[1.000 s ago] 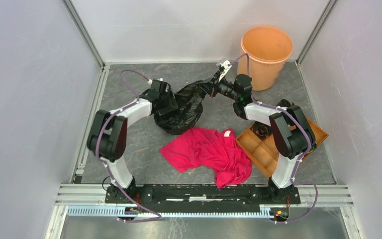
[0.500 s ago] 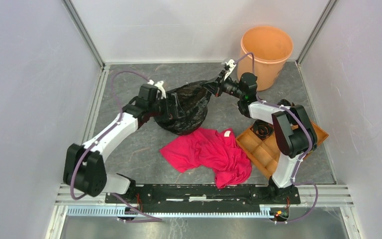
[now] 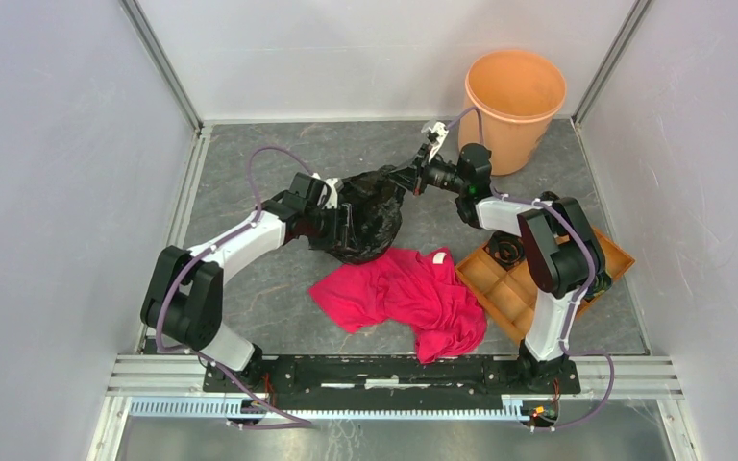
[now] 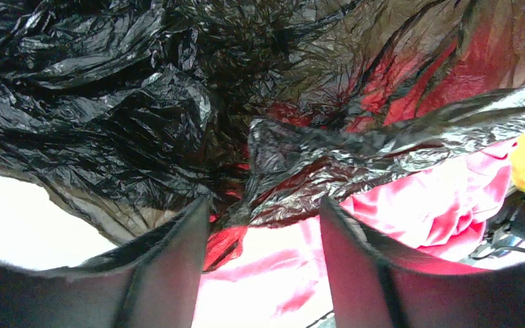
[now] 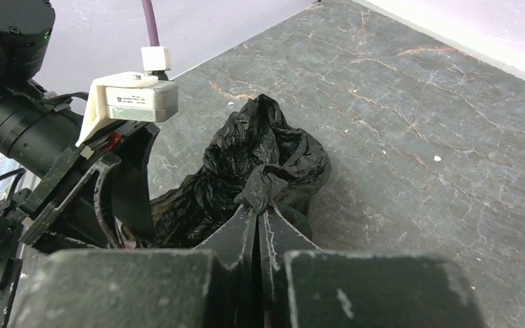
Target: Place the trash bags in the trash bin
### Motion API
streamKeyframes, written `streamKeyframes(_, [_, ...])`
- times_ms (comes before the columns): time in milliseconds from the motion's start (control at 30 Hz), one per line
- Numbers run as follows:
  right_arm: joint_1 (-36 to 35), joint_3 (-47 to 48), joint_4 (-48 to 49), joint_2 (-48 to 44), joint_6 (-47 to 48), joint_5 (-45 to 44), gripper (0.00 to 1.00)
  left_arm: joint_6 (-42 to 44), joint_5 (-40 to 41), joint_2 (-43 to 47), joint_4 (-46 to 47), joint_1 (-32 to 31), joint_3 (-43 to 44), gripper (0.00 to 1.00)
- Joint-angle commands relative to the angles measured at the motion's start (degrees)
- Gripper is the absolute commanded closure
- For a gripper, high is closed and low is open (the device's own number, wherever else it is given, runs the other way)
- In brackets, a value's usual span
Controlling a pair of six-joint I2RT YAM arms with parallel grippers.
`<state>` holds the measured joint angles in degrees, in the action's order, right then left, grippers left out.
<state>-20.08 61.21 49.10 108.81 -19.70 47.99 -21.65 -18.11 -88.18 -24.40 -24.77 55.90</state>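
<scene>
Clamping the trash bags point(image 5: 266, 147), right pincer point(image 5: 258, 208), left pincer point(image 4: 263, 205) spread wide against it, trash bin point(image 3: 524, 139) apart.

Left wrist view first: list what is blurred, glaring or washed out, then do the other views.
Left wrist: the bag is crisp with glossy glints, the left gripper's dark fingers are soft, the lower-left corner is blown out white. Right wrist: the right gripper is blurred up close; bag and table are sharp. Top external: even light, soft shadows, all sharp.

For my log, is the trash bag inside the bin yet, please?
Out: the trash bag, pinched in the right claw, is well clear of the trash bin.
</scene>
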Motion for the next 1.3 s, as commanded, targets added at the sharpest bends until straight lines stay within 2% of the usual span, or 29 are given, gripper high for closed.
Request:
streamKeyframes(0, [0.3,1.1,2.0,0.4,-0.5,1.3,0.94,3.7,-1.0,-0.5,-0.6,-0.6,1.9,0.45])
streamKeyframes(100, [0.4,1.6,-2.4,0.3,1.5,-2.5,0.80,4.0,-0.6,0.8,-2.1,-0.6,5.2,0.75])
streamKeyframes(167, [0.7,2.4,-8.6,0.0,4.7,-7.0,0.59,4.9,1.4,2.6,-3.7,-0.6,9.0,0.94])
streamKeyframes(200, [0.8,2.7,-11.2,-0.2,6.3,-9.4,0.49,5.3,3.0,3.3,-4.7,-0.6,11.5,0.97])
streamKeyframes(233, [0.8,2.5,-12.8,-0.6,7.3,-11.6,0.39,5.9,5.1,3.9,-5.7,-0.6,14.0,0.98])
streamKeyframes(367, [2.1,0.0,-13.4,-3.0,6.8,-18.4,0.16,5.8,14.4,7.0,-8.8,-0.5,22.2,0.98])
streamKeyframes(467, [3.7,-3.5,-12.9,-5.8,5.4,-24.6,0.04,3.7,29.8,10.3,-11.3,-0.5,27.6,0.98])
streamKeyframes(533, [4.2,-5.1,-12.5,-6.9,6.2,-25.7,0.02,2.5,40.7,12.2,-12.7,-0.5,31.2,0.98])
streamKeyframes(600, [4.3,-5.2,-13.3,-7.1,7.3,-26.3,0.02,2.4,48.2,14.6,-12.2,-0.5,33.3,0.98])
streamKeyframes(700, [4.3,-5.4,-12.4,-6.2,6.8,-24.8,0.02,3.0,52.3,18.9,-9.4,-0.6,34.8,0.98])
streamKeyframes(833, [4.3,-5.1,-11.9,-4.7,5.6,-24.5,0.02,2.0,52.3,24.2,-5.0,-1.0,32.0,0.98])
streamKeyframes(933, [4.3,-4.5,-12.3,-3.7,5.1,-24.3,0.02,-0.5,48.5,25.7,-1.6,-2.9,22.4,0.98])
streamKeyframes(1000, [4.3,-4.4,-12.3,-3.5,5.1,-24.1,0.02,-4.6,36.8,21.8,-2.6,-3.1,16.6,0.98])
streamKeyframes(1067, [4.3,-4.9,-12.3,-3.6,5.1,-24.1,0.02,-8.5,21.3,15.2,-2.5,-3.6,11.9,0.98])
streamKeyframes(1133, [4.3,-5.5,-12.0,-4.0,4.9,-24.0,0.02,-13.5,8.0,12.4,4.4,-3.7,6.4,0.98])
streamKeyframes(1167, [4.3,-5.8,-11.9,-4.2,4.5,-24.0,0.02,-15.8,4.2,12.4,8.4,-3.8,4.8,0.98])
streamKeyframes(1267, [4.3,-7.6,-11.7,-5.4,1.7,-24.7,0.02,-20.3,6.5,14.1,15.8,-3.7,4.1,0.98])
